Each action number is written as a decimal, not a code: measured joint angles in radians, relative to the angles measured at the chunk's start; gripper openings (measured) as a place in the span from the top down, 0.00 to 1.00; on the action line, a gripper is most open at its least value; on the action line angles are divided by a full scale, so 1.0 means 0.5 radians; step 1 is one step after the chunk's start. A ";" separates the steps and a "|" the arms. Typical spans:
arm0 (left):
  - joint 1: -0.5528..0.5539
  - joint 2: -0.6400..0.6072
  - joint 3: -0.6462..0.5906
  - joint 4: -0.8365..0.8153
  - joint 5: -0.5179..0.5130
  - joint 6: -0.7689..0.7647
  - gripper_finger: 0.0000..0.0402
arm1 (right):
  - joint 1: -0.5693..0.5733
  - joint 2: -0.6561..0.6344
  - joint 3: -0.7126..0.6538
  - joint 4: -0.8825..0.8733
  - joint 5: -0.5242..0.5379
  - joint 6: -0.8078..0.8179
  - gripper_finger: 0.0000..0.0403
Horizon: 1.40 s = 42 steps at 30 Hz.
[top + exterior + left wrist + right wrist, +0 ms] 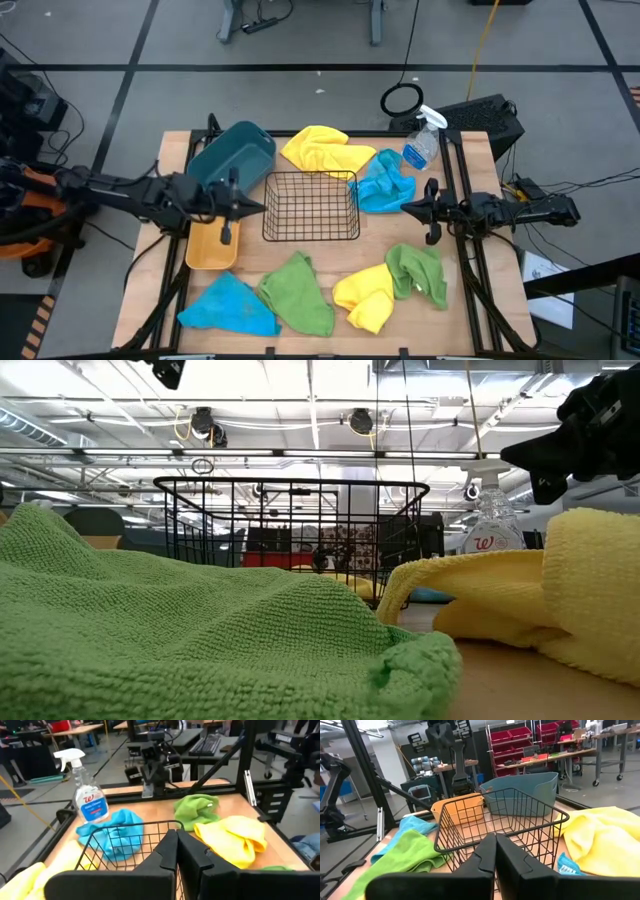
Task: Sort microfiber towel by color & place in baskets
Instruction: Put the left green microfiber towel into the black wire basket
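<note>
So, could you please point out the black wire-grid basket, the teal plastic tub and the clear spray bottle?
Black wire-grid basket (311, 207): high view, bottom grid.
Teal plastic tub (243, 150): high view, side wall.
Clear spray bottle (421, 149): high view, body.

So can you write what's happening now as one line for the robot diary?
towels: six on table, none in baskets | left gripper: shut, empty, by wire basket | right gripper: shut, empty, beside blue towel

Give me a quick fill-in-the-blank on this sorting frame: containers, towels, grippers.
1. The black wire basket holds ____ towels.
2. The spray bottle stands next to a ____ towel.
3. The left gripper and right gripper both have their fingers ____.
4. The teal tub lies ____ rather than upright.

Missing words: no; blue; shut; tipped on its side
</note>
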 joint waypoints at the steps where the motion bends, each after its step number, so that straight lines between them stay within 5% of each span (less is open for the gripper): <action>1: -0.016 0.031 0.008 0.001 -0.031 -0.003 0.98 | 0.000 0.000 0.000 0.023 0.000 -0.015 1.00; 17: -0.250 0.227 0.034 0.538 -0.262 0.210 0.98 | -0.001 0.052 0.559 0.133 0.102 -0.463 1.00; 29: -0.238 0.452 0.728 0.107 -0.288 0.223 0.98 | 0.000 0.701 1.300 0.106 0.100 -0.765 1.00; 42: -0.300 0.765 0.978 -0.110 -0.272 0.153 0.98 | 0.096 1.373 1.657 -0.980 0.088 -0.398 1.00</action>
